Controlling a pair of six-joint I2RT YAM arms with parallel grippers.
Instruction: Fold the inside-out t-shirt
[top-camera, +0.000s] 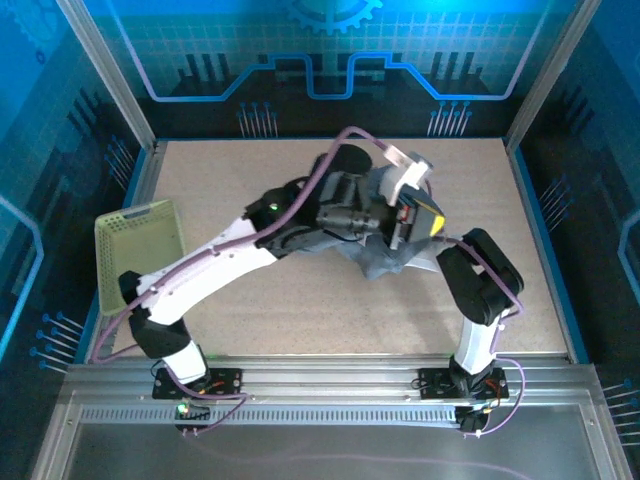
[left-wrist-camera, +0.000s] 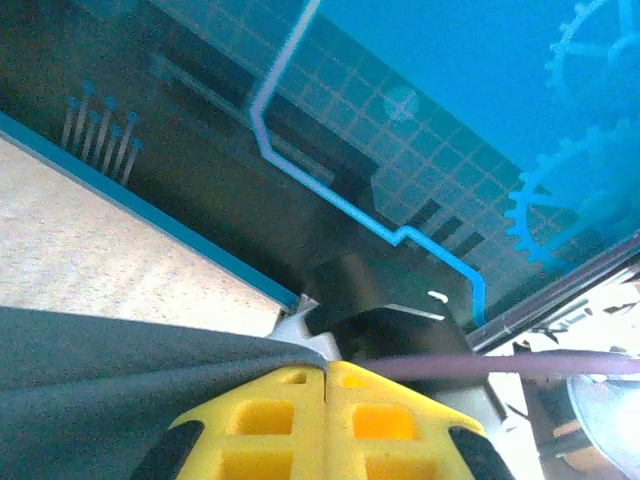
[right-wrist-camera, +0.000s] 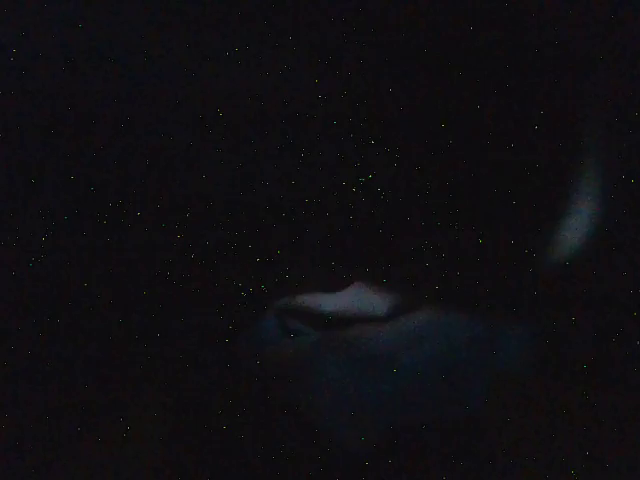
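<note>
From above, both arms meet over the t-shirt, bunched right of the table's middle, probably to lift an edge. At the left wrist, the left gripper is pressed together, seemingly pinching grey cloth. The right wrist view is dark, likely cloth-smothered; whether the right gripper is spread or closed I cannot tell.

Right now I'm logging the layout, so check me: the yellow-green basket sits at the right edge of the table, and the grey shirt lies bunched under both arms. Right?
Wrong side. The basket sits at the left edge of the table, as the top view shows. The rest, about the grey shirt, holds.
</note>
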